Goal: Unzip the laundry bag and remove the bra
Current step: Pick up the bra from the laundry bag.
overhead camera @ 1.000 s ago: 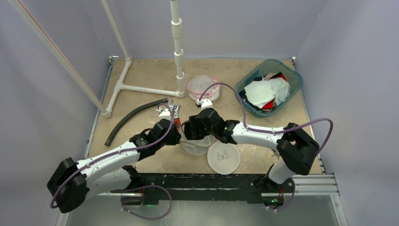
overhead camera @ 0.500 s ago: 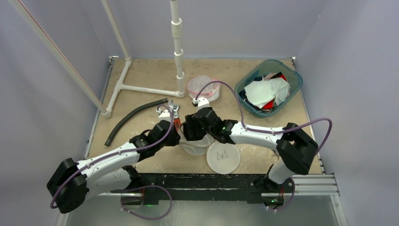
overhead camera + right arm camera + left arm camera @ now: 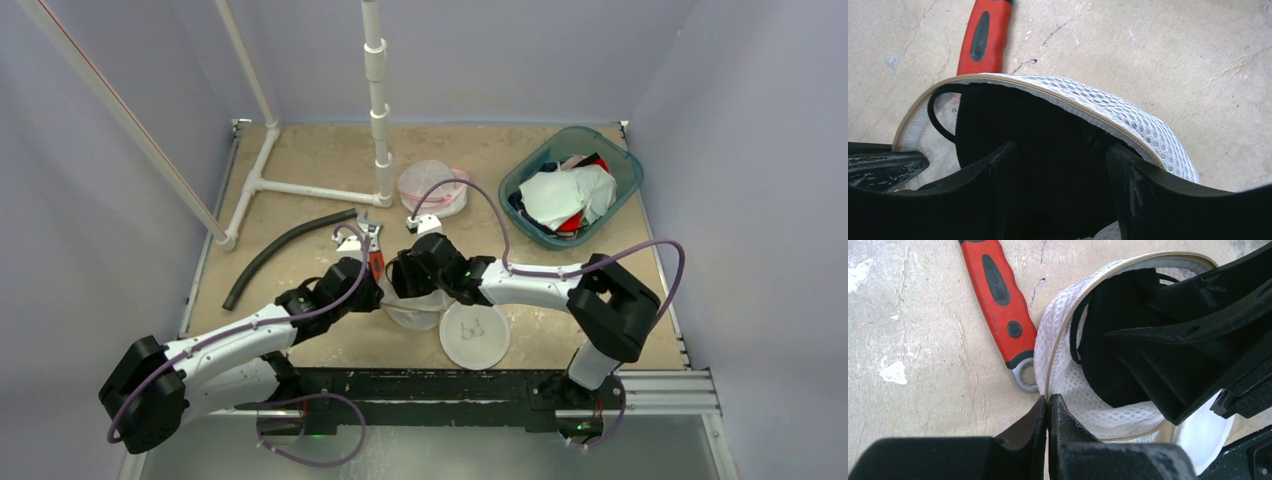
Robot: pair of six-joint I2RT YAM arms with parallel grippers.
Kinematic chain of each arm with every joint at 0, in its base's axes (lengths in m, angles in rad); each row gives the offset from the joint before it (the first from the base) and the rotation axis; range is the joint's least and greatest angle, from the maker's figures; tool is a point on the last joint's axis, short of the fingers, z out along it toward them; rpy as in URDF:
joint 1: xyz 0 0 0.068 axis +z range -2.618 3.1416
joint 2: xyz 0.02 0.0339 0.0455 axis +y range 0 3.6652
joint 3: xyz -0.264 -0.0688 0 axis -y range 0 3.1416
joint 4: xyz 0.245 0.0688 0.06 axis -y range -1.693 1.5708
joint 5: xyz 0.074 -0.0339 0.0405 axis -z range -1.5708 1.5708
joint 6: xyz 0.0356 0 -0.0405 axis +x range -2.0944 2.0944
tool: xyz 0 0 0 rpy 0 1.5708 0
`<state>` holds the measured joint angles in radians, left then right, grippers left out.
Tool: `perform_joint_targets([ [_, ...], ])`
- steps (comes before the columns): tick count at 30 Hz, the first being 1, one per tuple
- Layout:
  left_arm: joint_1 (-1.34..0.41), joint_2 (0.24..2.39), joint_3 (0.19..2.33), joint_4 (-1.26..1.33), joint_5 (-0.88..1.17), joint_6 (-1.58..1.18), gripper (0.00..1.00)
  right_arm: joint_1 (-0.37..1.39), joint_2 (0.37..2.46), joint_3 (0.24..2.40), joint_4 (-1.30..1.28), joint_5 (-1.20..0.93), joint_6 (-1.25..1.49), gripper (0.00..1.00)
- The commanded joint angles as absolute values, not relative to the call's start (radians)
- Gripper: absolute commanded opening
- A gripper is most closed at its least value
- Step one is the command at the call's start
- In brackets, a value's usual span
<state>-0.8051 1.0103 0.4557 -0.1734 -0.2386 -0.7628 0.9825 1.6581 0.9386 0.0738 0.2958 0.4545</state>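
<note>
Jaws of the left gripper (image 3: 1048, 407) are pressed together, pinching the zipper rim of the white mesh laundry bag (image 3: 1068, 375). The right gripper (image 3: 1060, 150) is spread wide inside the bag's unzipped mouth, its fingers straddling the black bra (image 3: 998, 115), which lies between them unclamped.

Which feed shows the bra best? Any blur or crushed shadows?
Left wrist: laundry bag mesh and red-handled wrench crisp, left gripper soft up close. Right wrist: bra a flat black mass, right gripper blurred. Top external: evenly lit, arms partly hide the bag.
</note>
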Motion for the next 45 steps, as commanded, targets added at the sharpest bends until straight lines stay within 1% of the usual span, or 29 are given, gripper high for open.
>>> perform_joint_targets([
  [1,-0.803,0.992,0.436,-0.140,-0.229,-0.753,0.00,0.986,1.654,0.906,0.086,0.270,0.453,0.62],
  [4,-0.802,0.993,0.438,-0.133,-0.224,-0.755,0.00,0.986,1.637,0.897,0.081,0.237,0.457,0.42],
  [6,-0.803,0.991,0.441,-0.133,-0.224,-0.755,0.00,0.986,1.616,0.897,0.079,0.230,0.457,0.32],
  [13,-0.802,0.982,0.447,-0.139,-0.224,-0.756,0.00,0.984,1.518,0.926,0.047,0.187,0.458,0.02],
  [14,-0.803,0.978,0.447,-0.141,-0.226,-0.756,0.00,0.984,1.499,0.928,0.045,0.182,0.460,0.00],
  [25,-0.803,0.957,0.454,-0.170,-0.242,-0.758,0.00,0.969,1.287,0.945,0.026,0.085,0.469,0.00],
  [34,-0.803,0.937,0.467,-0.179,-0.242,-0.767,0.00,0.936,1.134,1.028,-0.067,0.017,0.451,0.00],
  [36,-0.802,0.927,0.468,-0.175,-0.239,-0.770,0.00,0.918,1.119,1.012,-0.054,-0.003,0.458,0.00],
  [39,-0.802,0.904,0.465,-0.153,-0.226,-0.778,0.00,0.862,1.099,0.936,0.008,-0.093,0.490,0.00],
  [40,-0.802,0.896,0.465,-0.144,-0.220,-0.782,0.02,0.847,1.095,0.903,0.037,-0.107,0.498,0.00],
  [43,-0.803,0.873,0.462,-0.121,-0.191,-0.793,0.26,0.833,1.088,0.823,0.092,-0.113,0.510,0.00],
  [45,-0.802,0.855,0.461,-0.117,-0.172,-0.796,0.38,0.831,1.093,0.782,0.119,-0.112,0.510,0.00],
])
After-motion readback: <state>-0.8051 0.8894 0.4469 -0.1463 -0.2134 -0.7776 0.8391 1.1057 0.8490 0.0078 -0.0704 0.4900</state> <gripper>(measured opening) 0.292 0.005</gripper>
